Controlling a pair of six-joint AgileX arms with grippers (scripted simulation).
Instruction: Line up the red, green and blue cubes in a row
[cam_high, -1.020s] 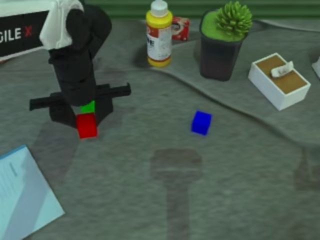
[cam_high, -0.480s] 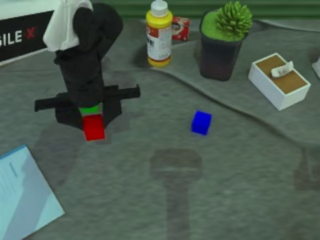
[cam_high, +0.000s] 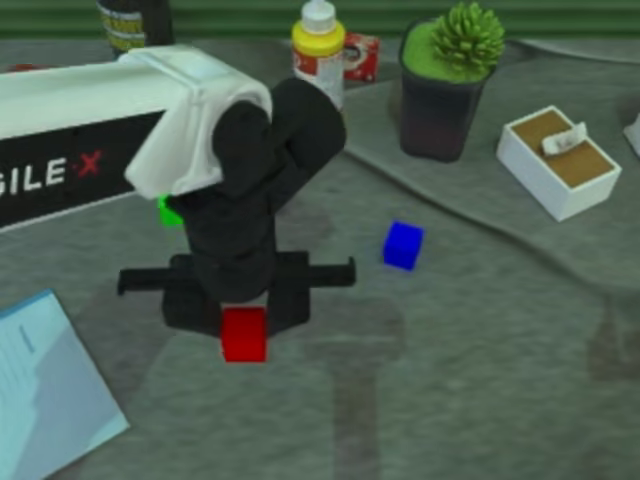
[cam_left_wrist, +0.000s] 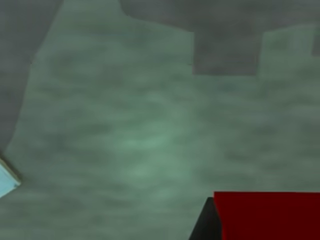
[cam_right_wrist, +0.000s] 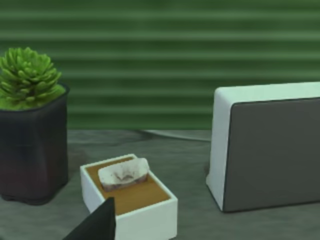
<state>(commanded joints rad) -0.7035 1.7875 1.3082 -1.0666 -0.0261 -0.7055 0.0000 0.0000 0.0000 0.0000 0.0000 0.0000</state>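
My left gripper (cam_high: 243, 322) is shut on the red cube (cam_high: 244, 335) and holds it just above the grey cloth, left of the table's middle. In the left wrist view the red cube (cam_left_wrist: 267, 216) fills the corner beside one dark finger (cam_left_wrist: 204, 227). The green cube (cam_high: 168, 211) lies on the cloth farther back and to the left, partly hidden under the left arm. To the right of the gripper, apart from it, rests the blue cube (cam_high: 403, 245). My right gripper (cam_right_wrist: 97, 225) is outside the top view, parked near the white box.
At the back stand a yellow bottle (cam_high: 318, 68), a small red box (cam_high: 361, 55), a potted succulent (cam_high: 446, 88) and a dark can (cam_high: 133, 22). A white box with a brown top (cam_high: 557, 160) sits at the right. A pale blue booklet (cam_high: 45, 395) lies front left.
The left arm has carried the red cube forward and to the right, away from the green cube, which stays behind on the cloth. The blue cube has not moved.
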